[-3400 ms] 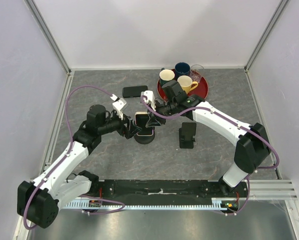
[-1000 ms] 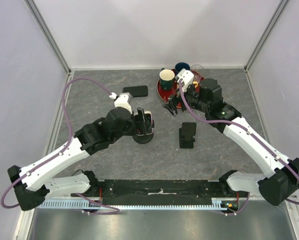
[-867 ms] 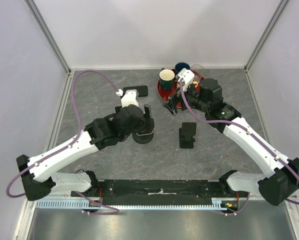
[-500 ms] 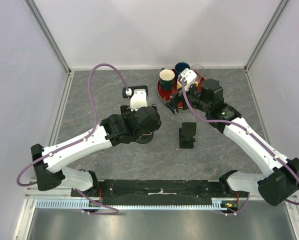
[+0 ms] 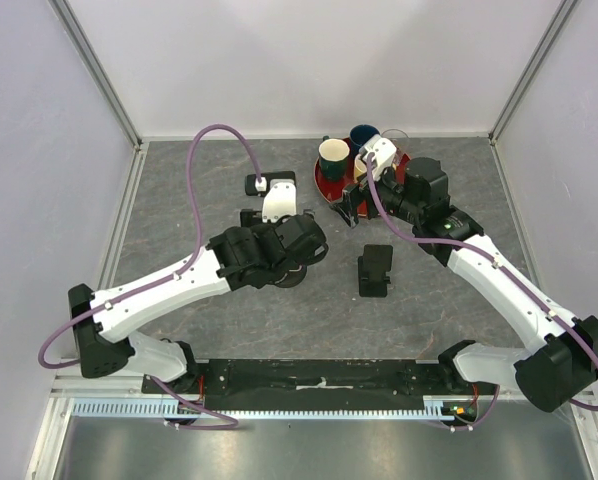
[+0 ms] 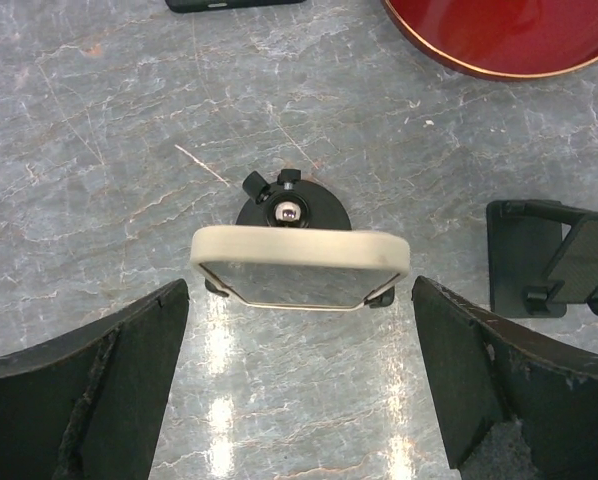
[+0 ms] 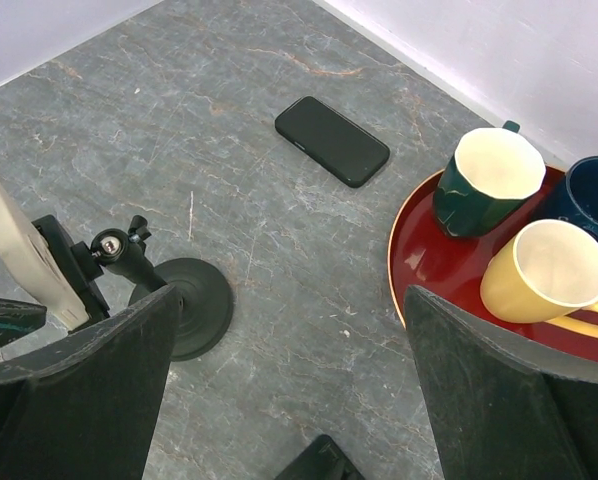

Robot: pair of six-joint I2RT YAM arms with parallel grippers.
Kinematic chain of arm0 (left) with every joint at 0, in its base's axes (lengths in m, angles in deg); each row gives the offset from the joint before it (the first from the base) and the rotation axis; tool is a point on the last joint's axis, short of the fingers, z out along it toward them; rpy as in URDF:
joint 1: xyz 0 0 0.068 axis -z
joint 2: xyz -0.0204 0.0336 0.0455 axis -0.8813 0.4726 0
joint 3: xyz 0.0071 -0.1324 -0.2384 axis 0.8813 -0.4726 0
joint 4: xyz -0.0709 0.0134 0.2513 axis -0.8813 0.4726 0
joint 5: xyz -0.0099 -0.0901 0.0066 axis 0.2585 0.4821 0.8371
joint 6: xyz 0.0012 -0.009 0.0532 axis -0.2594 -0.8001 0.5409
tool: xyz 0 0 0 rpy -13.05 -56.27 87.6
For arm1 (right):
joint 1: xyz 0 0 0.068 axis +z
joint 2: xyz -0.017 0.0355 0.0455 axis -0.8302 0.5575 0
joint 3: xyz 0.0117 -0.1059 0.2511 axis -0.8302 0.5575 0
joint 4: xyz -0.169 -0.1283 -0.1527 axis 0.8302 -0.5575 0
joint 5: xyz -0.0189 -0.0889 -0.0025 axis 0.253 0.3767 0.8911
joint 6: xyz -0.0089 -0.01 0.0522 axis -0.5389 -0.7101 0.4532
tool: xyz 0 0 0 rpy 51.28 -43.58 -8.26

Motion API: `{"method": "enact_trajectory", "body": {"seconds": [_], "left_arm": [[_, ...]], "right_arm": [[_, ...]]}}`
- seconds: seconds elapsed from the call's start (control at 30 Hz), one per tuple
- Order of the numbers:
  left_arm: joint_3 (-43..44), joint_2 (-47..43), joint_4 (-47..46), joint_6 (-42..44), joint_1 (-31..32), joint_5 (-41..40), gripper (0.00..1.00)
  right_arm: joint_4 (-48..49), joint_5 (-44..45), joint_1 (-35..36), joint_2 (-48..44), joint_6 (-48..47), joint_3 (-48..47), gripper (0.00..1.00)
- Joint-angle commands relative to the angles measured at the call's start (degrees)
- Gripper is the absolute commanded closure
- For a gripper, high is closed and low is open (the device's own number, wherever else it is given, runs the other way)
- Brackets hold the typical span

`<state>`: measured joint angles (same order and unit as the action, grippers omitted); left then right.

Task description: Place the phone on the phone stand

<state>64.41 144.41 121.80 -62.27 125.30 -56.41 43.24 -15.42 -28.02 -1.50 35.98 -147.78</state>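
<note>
A cream-cased phone (image 6: 299, 262) stands propped upright on the round-based black phone stand (image 6: 294, 208). Nothing grips it. My left gripper (image 6: 299, 290) hovers above it, slanting forward, open, with a finger well clear on each side. In the top view the left arm covers the phone, and only the stand's base (image 5: 297, 277) shows. In the right wrist view the phone (image 7: 19, 250) and the stand (image 7: 184, 305) are at the left. My right gripper (image 5: 351, 205) hangs open and empty beside the tray.
A black phone (image 7: 332, 140) lies flat at the back of the table. A second black stand (image 5: 376, 270) sits right of the round one. The red tray (image 7: 399, 270) holds a green mug (image 7: 489, 180), a blue mug (image 7: 589, 190) and a yellow mug (image 7: 554, 270).
Both grippers were at the phone on the stand earlier. The right one has pulled back to the tray. The left arm has swung over the stand, its jaws opening slightly wider.
</note>
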Motion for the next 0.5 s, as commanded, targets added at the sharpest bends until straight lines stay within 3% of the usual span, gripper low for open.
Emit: {"method": "enact_trajectory", "body": {"seconds": [0.0, 0.23, 0.47], "left_arm": [[-3.57, -5.03, -7.70, 7.50, 0.39, 0.78, 0.00], [-9.47, -8.47, -19.66, 19.98, -0.66, 5.97, 0.00], [-8.77, -7.32, -18.79, 20.61, -3.74, 8.52, 0.00]], "right_arm": [[2.85, -1.49, -0.32, -0.85, 1.00, -0.04, 0.02], [2.94, -1.67, -0.41, -1.28, 1.00, 0.05, 0.02], [2.94, -1.67, -0.50, -1.11, 0.91, 0.14, 0.02]]}}
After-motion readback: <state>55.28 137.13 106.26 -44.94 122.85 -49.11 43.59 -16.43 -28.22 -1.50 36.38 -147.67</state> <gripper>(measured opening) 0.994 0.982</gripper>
